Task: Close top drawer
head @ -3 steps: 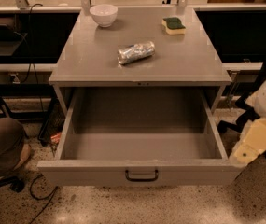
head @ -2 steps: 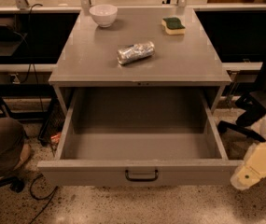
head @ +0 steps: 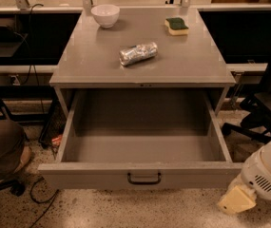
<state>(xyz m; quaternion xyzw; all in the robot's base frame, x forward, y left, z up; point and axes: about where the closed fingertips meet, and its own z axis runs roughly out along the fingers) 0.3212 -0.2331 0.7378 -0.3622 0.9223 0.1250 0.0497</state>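
The top drawer (head: 97, 177) of the grey metal cabinet (head: 78, 70) is pulled fully out toward the camera. It is wide, deep and empty inside. Its flat front panel has one small dark loop handle (head: 144, 178) at the middle. No other drawer shows. My gripper (head: 237, 199) is at the lower right, low over the floor, just right of and slightly in front of the drawer front's right corner. It shows as a cream tip below a white arm housing (head: 269, 171). It is apart from the drawer and holds nothing that I can see.
On the cabinet top stand a white bowl (head: 105, 15), a green-topped sponge (head: 177, 26) and a crumpled silver wrapped item (head: 138, 53). A black chair base (head: 258, 115) is at the right. A brown shape (head: 2, 148) and cables (head: 40, 198) lie on the floor at the left.
My gripper has moved down and a little left, from beside the drawer's right wall to near the front panel's right corner. The drawer has not moved.
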